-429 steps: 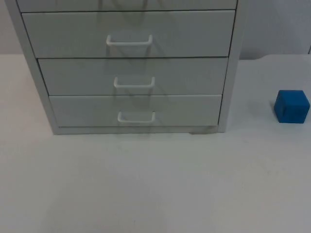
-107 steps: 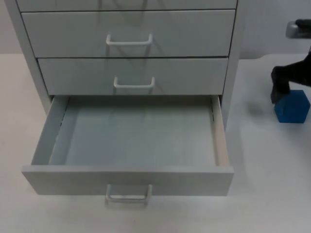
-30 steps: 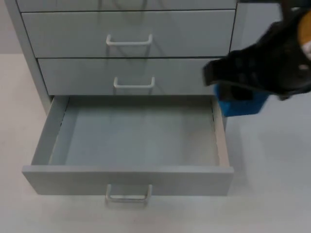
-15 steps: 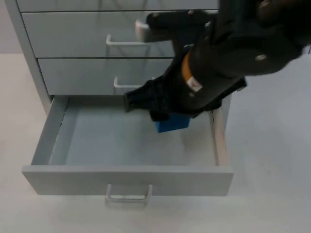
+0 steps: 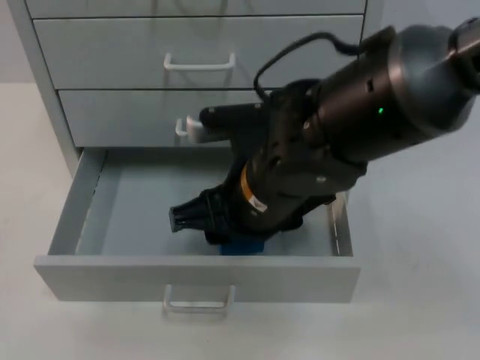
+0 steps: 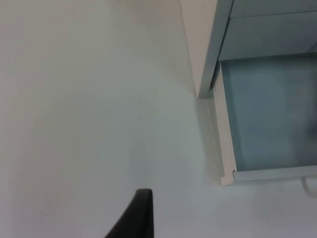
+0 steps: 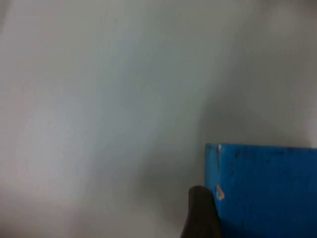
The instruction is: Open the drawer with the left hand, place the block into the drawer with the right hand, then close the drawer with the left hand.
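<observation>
one blue block [image 5: 241, 245], right pincer [image 5: 214, 225], one open drawer [image 5: 195, 277]

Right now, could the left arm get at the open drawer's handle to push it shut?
Probably yes. The handle on the open drawer has nothing in front of it, and the left claw hovers beside that drawer. The right claw with the blue block is inside, though.
</observation>
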Robot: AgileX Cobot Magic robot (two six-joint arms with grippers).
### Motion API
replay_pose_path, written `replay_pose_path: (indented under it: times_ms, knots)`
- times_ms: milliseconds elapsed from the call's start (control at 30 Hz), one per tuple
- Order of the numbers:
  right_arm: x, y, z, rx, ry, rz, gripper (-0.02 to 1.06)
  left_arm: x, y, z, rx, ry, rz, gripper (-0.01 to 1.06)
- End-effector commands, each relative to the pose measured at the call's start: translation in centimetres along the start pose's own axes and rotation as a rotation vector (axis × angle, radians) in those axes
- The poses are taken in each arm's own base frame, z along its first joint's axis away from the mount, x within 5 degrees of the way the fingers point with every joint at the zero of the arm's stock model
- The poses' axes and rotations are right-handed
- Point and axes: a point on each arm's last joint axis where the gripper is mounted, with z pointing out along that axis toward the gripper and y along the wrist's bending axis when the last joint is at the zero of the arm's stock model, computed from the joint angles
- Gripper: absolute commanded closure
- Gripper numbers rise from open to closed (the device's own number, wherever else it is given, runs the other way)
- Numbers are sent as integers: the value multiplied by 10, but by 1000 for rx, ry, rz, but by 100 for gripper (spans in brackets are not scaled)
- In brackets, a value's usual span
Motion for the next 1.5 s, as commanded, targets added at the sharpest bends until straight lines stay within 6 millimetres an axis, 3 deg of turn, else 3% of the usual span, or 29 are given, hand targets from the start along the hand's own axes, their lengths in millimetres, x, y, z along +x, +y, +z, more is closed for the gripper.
replay_pose_path:
  times_ms: [0, 167, 200, 300, 400, 467, 533, 567, 733, 900, 1467]
  knots:
    - [-2, 4, 1, -12, -13, -8, 91, 1, 1, -2, -5, -2, -4, 0]
    - [-2, 5, 2, -20, -14, -9, 43, 1, 1, -2, -5, 0, -4, 0]
    - [-2, 5, 2, -20, -14, -9, 43, 1, 1, -2, -5, 0, -4, 0]
    - [-3, 5, -1, -23, -20, -5, 30, 1, 1, -2, -5, 3, -4, 0]
    - [-11, 5, -12, -30, -44, -1, 30, 1, 1, -2, -7, 5, -3, 0]
    - [-21, 6, -29, -32, -75, 11, 30, 2, 1, -2, -6, 9, -3, 0]
    - [-32, 8, -59, -15, -113, 10, 30, 1, 1, -2, -8, 9, -2, 0]
    - [-32, 8, -59, -15, -113, 10, 30, 1, 1, -2, -8, 9, -2, 0]
    - [-37, 18, -104, -8, -120, -70, 30, 1, 1, -2, -11, 9, 0, 0]
    - [-35, 21, -116, -61, -75, -88, 30, 2, 1, -2, -15, 9, 3, 0]
    - [-21, 13, -115, 0, 78, -192, 30, 1, 2, -2, -23, 4, 9, 0]
